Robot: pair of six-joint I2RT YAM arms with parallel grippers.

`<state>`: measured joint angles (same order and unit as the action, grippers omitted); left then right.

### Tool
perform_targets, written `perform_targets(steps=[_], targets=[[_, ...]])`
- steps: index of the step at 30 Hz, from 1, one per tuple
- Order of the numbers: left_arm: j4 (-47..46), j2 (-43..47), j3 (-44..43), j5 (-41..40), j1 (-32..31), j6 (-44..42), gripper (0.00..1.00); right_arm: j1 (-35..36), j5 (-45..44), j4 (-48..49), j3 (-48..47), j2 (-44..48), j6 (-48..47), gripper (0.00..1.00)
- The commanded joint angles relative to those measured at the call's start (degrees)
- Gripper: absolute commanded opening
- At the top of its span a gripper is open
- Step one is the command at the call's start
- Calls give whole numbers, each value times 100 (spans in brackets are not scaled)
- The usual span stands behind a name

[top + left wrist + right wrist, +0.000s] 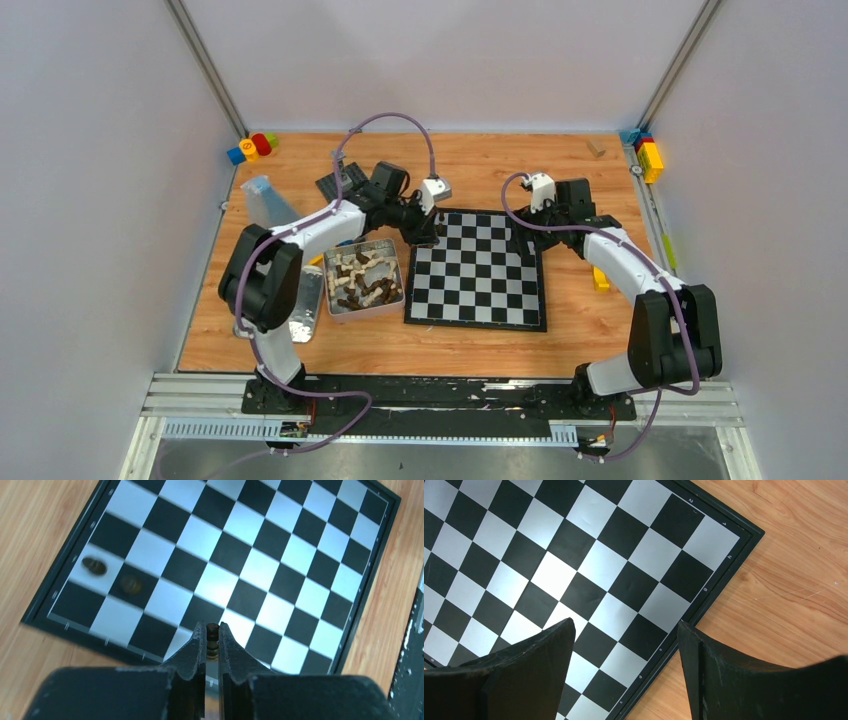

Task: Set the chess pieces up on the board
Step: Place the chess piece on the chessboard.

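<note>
The only legible marks are tiny pale coordinate characters printed on the black border of the board. In the right wrist view a "2" stands on one side of the visible corner, and a "g" on the adjoining side. The other characters in those rows are small, but some can be read.

left gripper pinches a dark chess piece above the board, where two blurred dark pieces sit on adjoining squares near one corner.
</note>
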<state>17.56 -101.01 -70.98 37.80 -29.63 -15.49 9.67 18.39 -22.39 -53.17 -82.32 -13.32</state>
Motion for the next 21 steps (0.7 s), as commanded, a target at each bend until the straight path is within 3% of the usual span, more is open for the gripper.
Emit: perform_targets(steps=[1, 10, 16, 21], targets=[[-1207, -494, -341, 320, -145, 366, 13, -13, -85, 203, 44, 114, -90, 76], [-3237, -569, 523, 279, -157, 521, 13, -26, -75, 216, 65, 112, -96, 75], [-4174, -575, 1099, 163, -156, 546, 17, -19, -69, 216, 55, 97, -92, 75], [-4428, -542, 1205, 7, -156, 624, 17, -21, -56, 217, 54, 94, -92, 75]])
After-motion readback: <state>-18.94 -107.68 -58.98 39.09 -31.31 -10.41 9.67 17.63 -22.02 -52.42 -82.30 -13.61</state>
